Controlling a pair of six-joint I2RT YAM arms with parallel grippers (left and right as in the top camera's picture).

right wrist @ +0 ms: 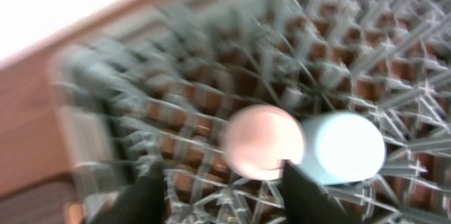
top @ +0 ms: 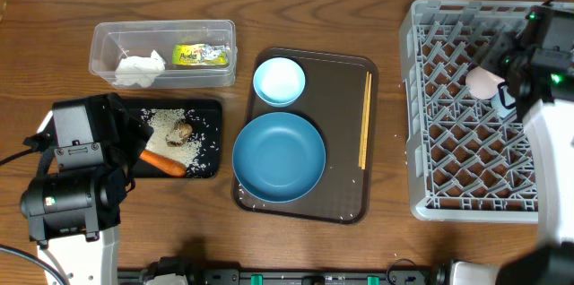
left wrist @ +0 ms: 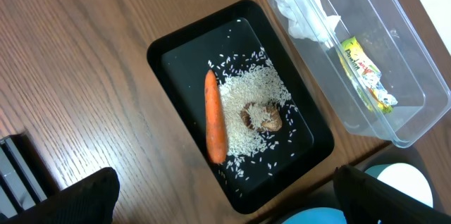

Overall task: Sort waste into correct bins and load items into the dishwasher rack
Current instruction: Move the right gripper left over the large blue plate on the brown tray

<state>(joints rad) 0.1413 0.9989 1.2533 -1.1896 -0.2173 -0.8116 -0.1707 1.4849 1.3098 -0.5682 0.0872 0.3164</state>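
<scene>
My left gripper (left wrist: 229, 194) hangs open and empty over the near end of the shallow black tray (left wrist: 176, 55), which holds the orange carrot (left wrist: 215, 117), the brown lump (left wrist: 262, 118) and loose rice (left wrist: 246, 86). The clear tub (left wrist: 416, 122) contains the white tissue (left wrist: 304, 14) and the green-yellow wrapper (left wrist: 366, 76). My right gripper (right wrist: 225, 192) is over the grey rack (top: 457, 142), its fingers apart with nothing between them. The whitish-pink cup (right wrist: 262, 141) and the pale-blue cup (right wrist: 344, 146) rest side by side in the rack just beyond the fingertips; this view is blurred.
A dark-brown serving tray (top: 345, 191) in the middle carries the large blue plate (top: 279, 157), the small pale-blue bowl (top: 279, 81) and the wooden chopsticks (top: 365, 119) along its right side. Bare wooden table lies between the serving tray and the rack.
</scene>
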